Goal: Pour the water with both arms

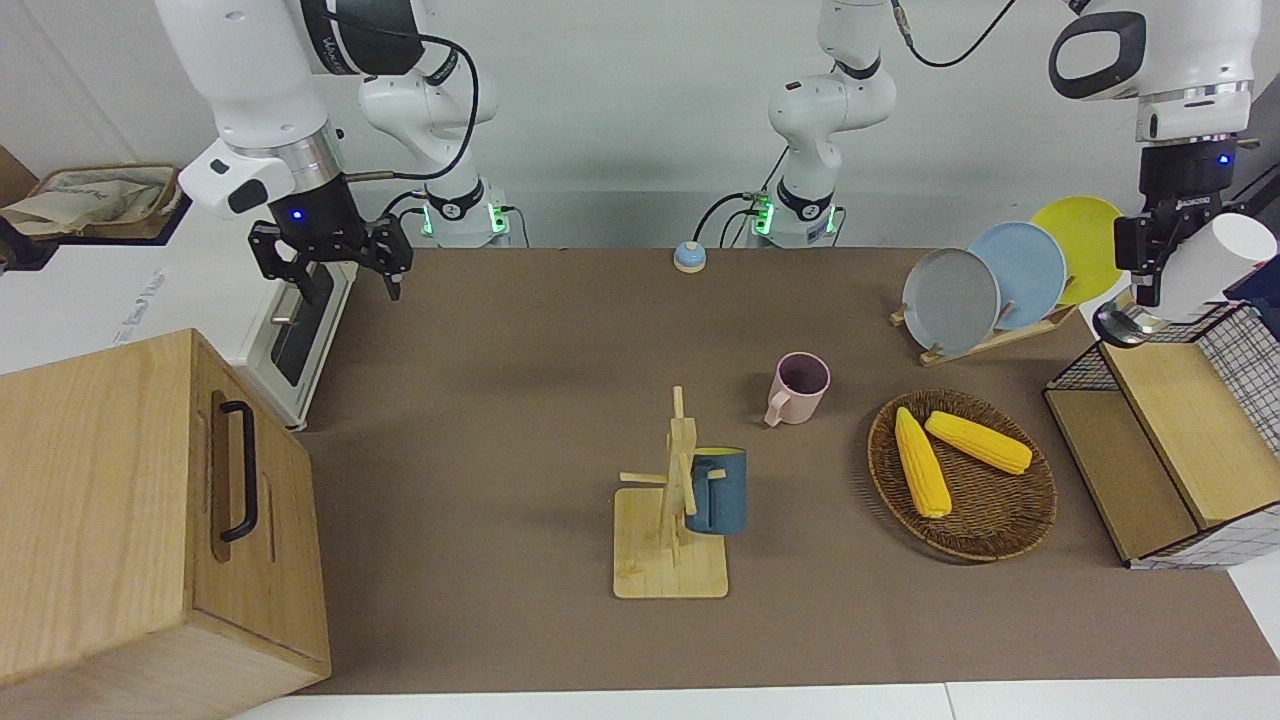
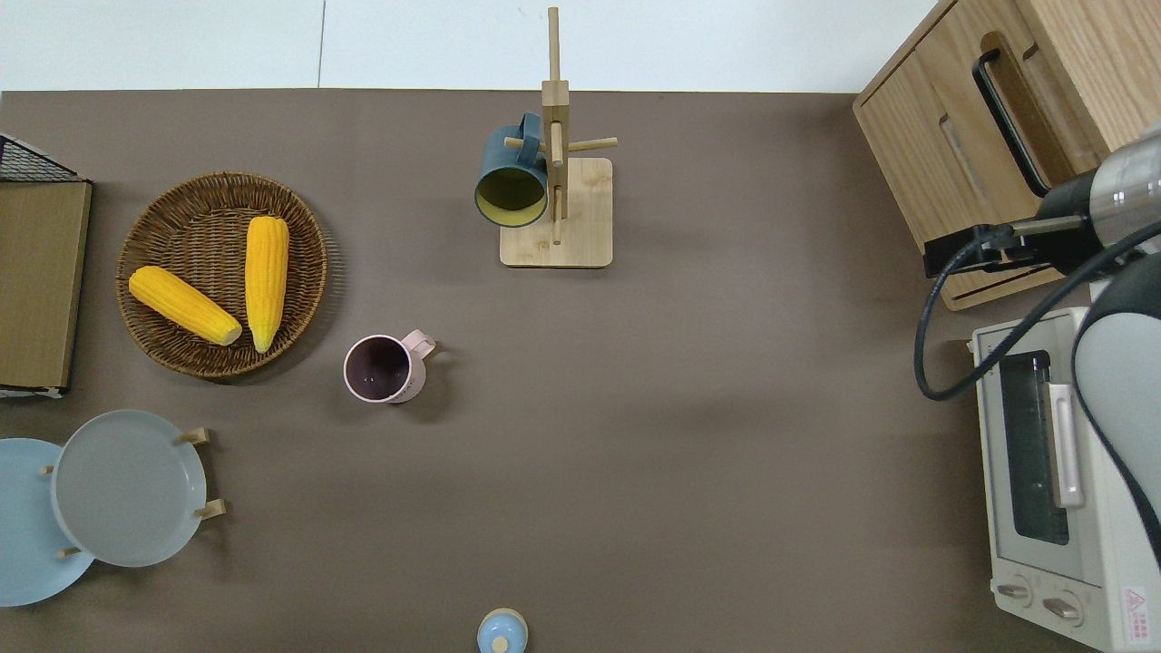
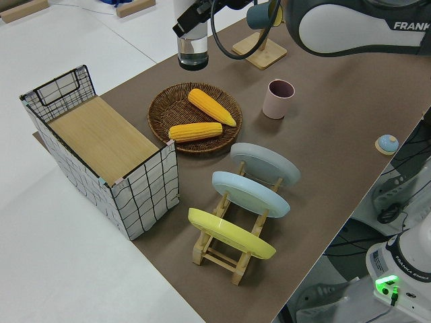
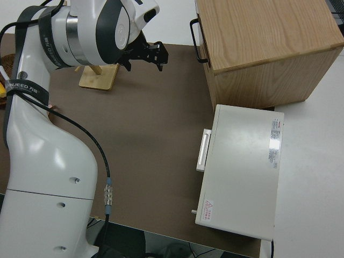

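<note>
My left gripper (image 1: pixel 1160 270) is shut on a white cylindrical vessel (image 1: pixel 1215 262) with a shiny clear end, held tilted in the air at the left arm's end of the table. It is out of the overhead view. The left side view shows the gripper (image 3: pixel 192 17) and the vessel's clear end (image 3: pixel 192 52). A pink mug (image 1: pixel 800 387) stands upright mid-table (image 2: pixel 381 367), apart from the gripper. A blue mug (image 1: pixel 715 490) hangs on a wooden mug tree (image 2: pixel 555 209). My right gripper (image 1: pixel 350 285) is open and empty, and that arm is parked.
A wicker basket (image 1: pixel 1000 545) holds two corn cobs. A plate rack with a grey plate (image 1: pixel 950 300) stands nearer the robots. A wire-sided wooden rack (image 1: pixel 1180 440) stands at the left arm's end; a wooden cabinet (image 1: pixel 120 500) and toaster oven (image 2: pixel 1043 472) at the right arm's end.
</note>
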